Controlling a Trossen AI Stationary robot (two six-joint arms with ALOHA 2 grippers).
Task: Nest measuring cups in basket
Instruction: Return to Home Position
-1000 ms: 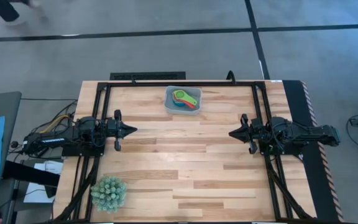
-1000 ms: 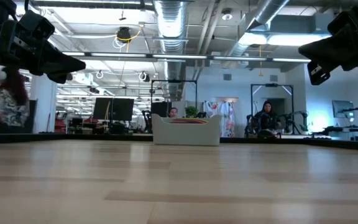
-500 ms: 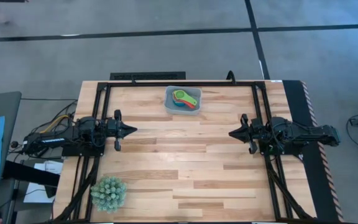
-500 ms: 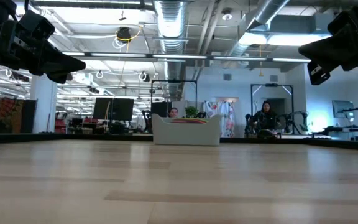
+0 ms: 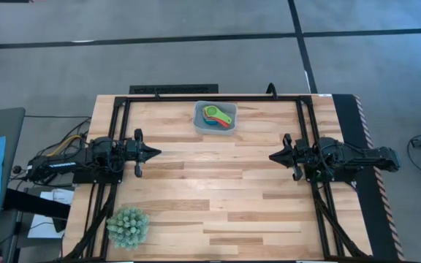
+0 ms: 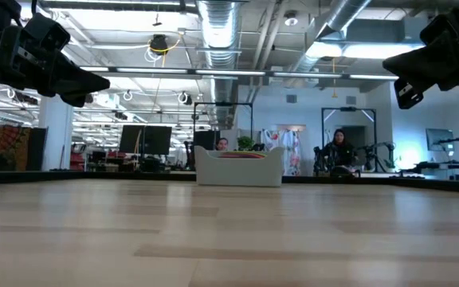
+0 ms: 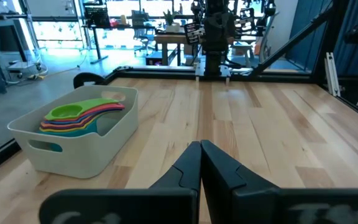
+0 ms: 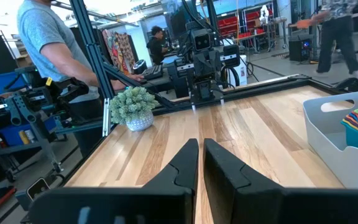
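Observation:
The measuring cups [image 5: 218, 115] lie nested in a stack, green on top, inside the grey-white basket [image 5: 198, 117], which rests on its base near the middle of the table's far edge. The left wrist view shows the stack [image 7: 79, 117] and the basket [image 7: 73, 149] from the side. My left gripper [image 5: 158, 153] hovers level at the table's left side, shut and with nothing in it. My right gripper [image 5: 272, 155] hovers level at the right side, with only a narrow slit between its fingertips [image 8: 201, 142] and nothing between them. Both are well clear of the basket.
A spiky green ball-shaped plant [image 5: 128, 226] stands at the table's near left corner. A black frame [image 5: 210, 97] runs along the far edge and both sides. Bare wood lies between the two grippers. People are in the room beyond the table.
Both arms, the basket and the cups have kept still. In the low view a person beyond the table's left end has gone out of sight.

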